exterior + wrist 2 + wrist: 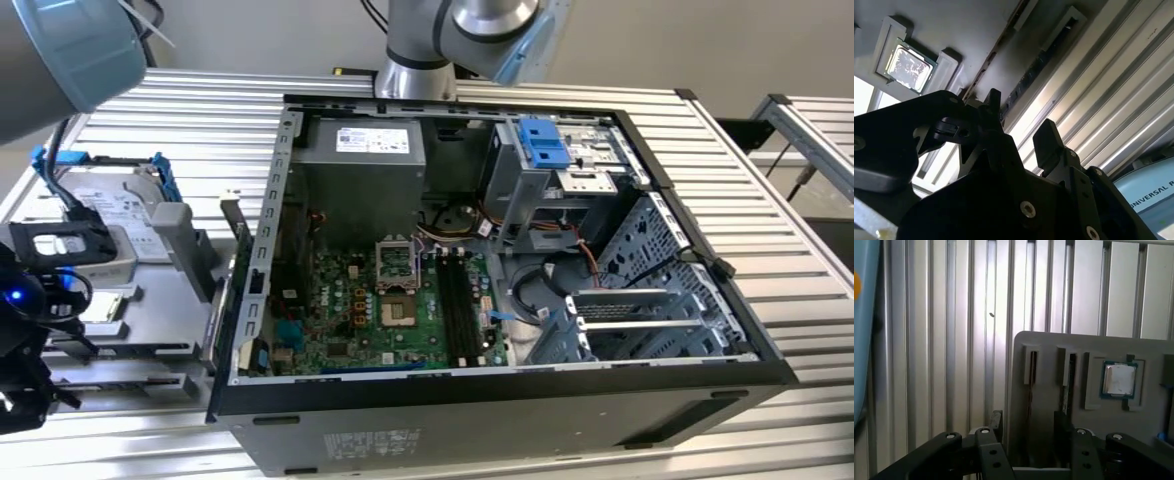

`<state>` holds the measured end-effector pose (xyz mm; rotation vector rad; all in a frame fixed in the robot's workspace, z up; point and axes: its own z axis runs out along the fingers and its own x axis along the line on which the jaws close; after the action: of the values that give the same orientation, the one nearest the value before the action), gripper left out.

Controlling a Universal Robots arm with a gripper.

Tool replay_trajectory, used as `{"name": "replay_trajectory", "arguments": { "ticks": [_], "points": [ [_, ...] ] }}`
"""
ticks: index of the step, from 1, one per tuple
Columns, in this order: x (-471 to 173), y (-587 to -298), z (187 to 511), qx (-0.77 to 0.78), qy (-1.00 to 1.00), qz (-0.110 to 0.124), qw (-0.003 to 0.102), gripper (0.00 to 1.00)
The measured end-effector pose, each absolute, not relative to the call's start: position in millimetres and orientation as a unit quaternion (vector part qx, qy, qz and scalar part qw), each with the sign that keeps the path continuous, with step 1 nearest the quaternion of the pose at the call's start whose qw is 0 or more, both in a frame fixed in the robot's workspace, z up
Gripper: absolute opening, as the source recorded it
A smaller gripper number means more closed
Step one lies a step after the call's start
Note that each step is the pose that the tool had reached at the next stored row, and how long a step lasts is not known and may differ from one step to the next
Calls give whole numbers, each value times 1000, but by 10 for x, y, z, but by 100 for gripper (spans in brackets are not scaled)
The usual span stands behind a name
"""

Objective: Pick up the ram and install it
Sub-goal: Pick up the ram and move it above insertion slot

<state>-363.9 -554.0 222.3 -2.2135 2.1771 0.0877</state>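
1. Black fingers (1049,142) of the gripper (1020,112) are seen closest in both wrist views. They are held spread apart, and nothing is pinched between them.
2. Just beyond the fingertips, the ram (1026,82) is found standing on edge in a narrow slot of the grey tray (979,30). It has not been lifted out. Whether a finger touches it cannot be told.
3. A second narrow slot (1031,370) is cut beside the ram's slot, and a thin strip is seen in it.
4. A square silver processor chip (1119,380) is seated in its own pocket of the tray, just beside the ram's slot.
5. The tray is carried by a ribbed aluminium table (954,340).
6. In the exterior view, the tray is placed at the exterior view's left of the open computer case (507,400), and a hard drive with blue brackets (114,205) is kept on it.
7. Inside the case, the motherboard's long black memory slots (461,300) are flanked by the processor socket (398,300) on one side and by loose cables (527,285) and the drive cage (554,170) on the other.
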Motion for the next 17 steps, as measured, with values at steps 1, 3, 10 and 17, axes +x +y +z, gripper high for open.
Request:
{"name": "replay_trajectory", "arguments": {
  "ticks": [1, 3, 10, 17],
  "points": [
    [-3639, -5541, 2206, -713, 701, 28, 18, 100],
    [-3642, -5540, 2169, -712, 701, 28, 18, 100],
    [-3653, -5535, 2042, -711, 702, 28, 18, 100],
    [-3653, -5469, 1950, -707, 707, 28, 18, 100]
  ]
}}
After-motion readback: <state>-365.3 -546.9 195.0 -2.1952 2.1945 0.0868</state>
